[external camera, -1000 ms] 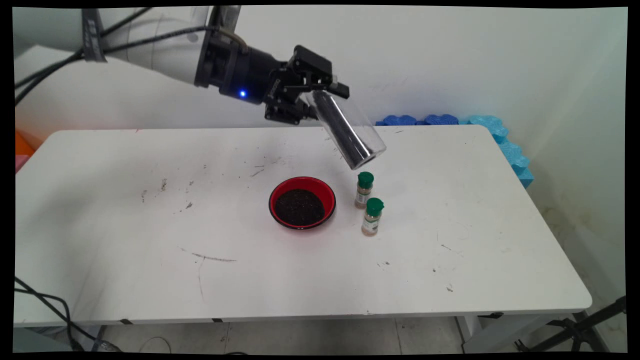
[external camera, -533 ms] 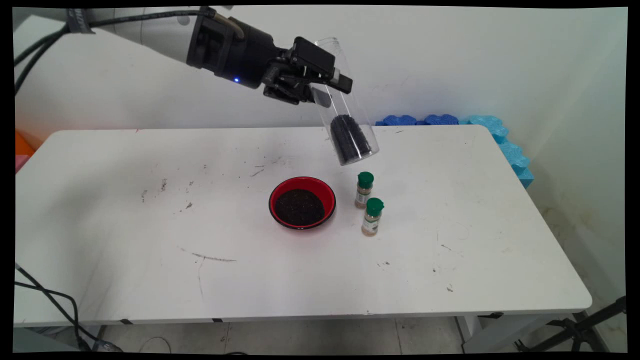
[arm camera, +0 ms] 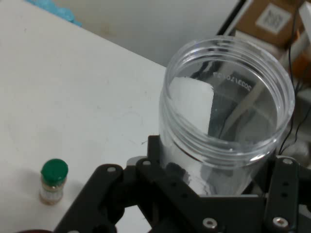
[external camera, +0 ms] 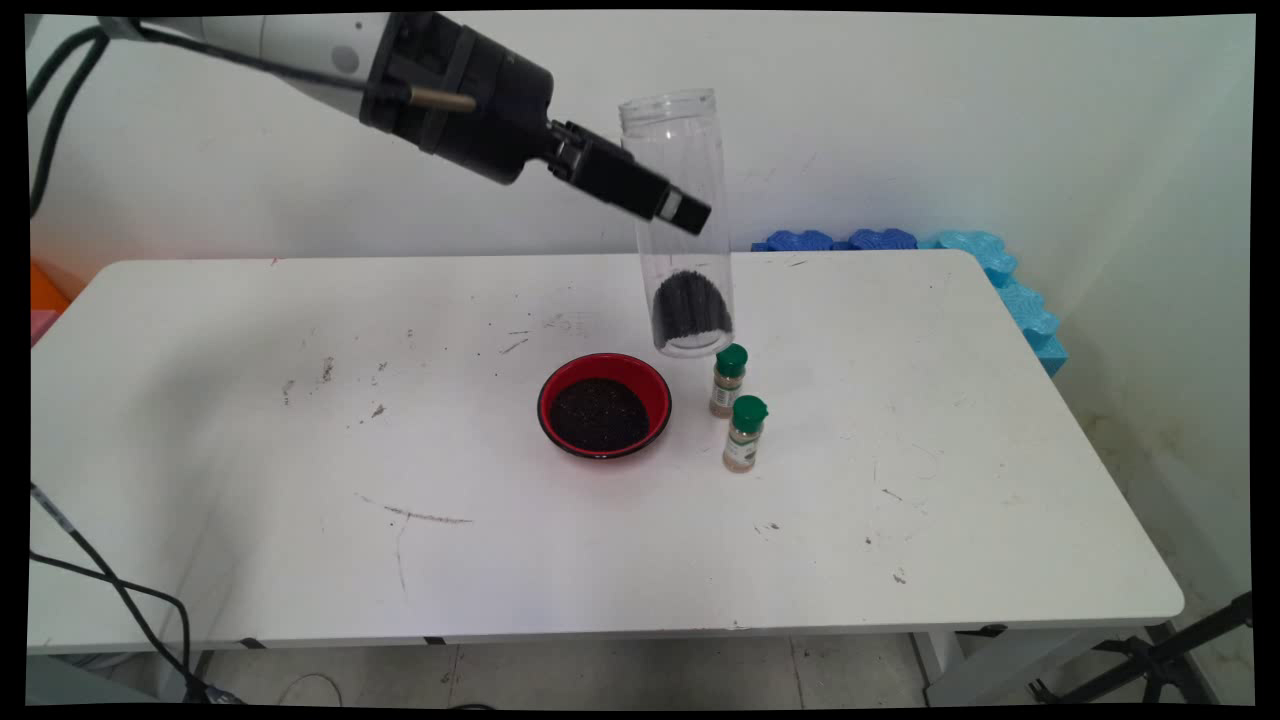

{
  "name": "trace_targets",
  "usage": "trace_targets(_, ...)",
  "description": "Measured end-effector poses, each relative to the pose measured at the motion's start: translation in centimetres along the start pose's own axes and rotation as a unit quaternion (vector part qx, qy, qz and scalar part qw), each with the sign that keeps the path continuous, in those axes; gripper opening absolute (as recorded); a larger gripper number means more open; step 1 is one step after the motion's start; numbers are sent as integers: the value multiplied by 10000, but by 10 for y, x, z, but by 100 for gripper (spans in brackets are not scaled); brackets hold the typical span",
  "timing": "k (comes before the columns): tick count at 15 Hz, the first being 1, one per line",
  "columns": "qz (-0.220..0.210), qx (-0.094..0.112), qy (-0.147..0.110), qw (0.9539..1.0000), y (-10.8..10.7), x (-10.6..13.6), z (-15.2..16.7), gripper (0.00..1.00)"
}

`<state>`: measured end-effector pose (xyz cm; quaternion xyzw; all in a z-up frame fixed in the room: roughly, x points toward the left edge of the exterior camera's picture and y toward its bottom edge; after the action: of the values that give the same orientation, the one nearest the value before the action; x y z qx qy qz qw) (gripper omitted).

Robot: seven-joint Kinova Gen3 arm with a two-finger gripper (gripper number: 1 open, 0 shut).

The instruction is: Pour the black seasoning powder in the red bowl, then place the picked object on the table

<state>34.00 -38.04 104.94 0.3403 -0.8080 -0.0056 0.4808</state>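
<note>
In the main view the gripper [external camera: 672, 203] is raised above the far half of the white table [external camera: 300, 420], its fingers clamped on the upper part of a clear plastic jar [external camera: 680, 225]. The jar hangs nearly upright, open mouth at the top, with a heap of dark grains [external camera: 692, 305] settled in its bottom. Below and slightly left of the jar stands a red bowl [external camera: 604, 404] filled with the same dark grains. Two small spice bottles with green caps stand just right of the bowl, the farther one [external camera: 728, 379] almost under the jar's base, the nearer one [external camera: 745, 432] close beside it. In the hand view the jar [arm camera: 226, 116] fills the frame between the black fingers [arm camera: 284, 189], its open rim toward the camera, and one green-capped bottle [arm camera: 52, 181] stands on the table at lower left.
</note>
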Motion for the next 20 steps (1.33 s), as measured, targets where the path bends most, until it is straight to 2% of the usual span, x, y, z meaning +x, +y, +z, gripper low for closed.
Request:
trace_targets(4, 952, -10, -209, 9952, 16, -8, 6, 0)
trace_targets(7, 1258, 11, -298, 9916, 23, -15, 12, 0)
trace_targets(10, 1460, 52, -342, 9887, 28, -25, 22, 0)
trace_targets(13, 1518, 93, -364, 9877, 33, -38, 35, 0)
trace_targets(20, 1670, 183, -503, 9845, 33, -84, 78, 0)
